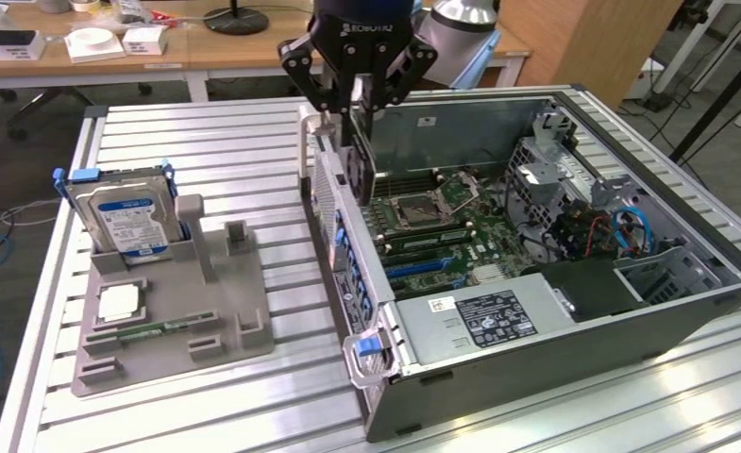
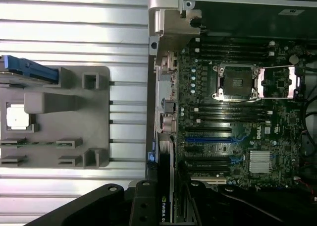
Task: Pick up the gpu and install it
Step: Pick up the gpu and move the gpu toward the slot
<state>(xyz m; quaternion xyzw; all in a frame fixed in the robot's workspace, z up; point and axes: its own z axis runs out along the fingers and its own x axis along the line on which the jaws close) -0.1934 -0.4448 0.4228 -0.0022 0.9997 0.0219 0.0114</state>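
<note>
You have a slatted aluminium counter (image 1: pixel 219 142) carrying two things directly: a grey moulded holder (image 1: pixel 226 311) near its edge on the exterior view's left, and an open computer case (image 1: pixel 572 349) lying on its side toward the exterior view's right edge, with bare slats between them.

The table (image 1: pixel 219 142) is ribbed bare metal with a dull sheen. At nine o'clock of the dark painted-metal case (image 1: pixel 572 349), the holder (image 1: pixel 238 311) is matt grey plastic; its hard drive (image 1: pixel 125 222) is silver metal under a glossy label. The gpu (image 1: pixel 362 170) is matt black; at twelve o'clock stand smooth pale wooden desks (image 1: pixel 244 52)
</note>
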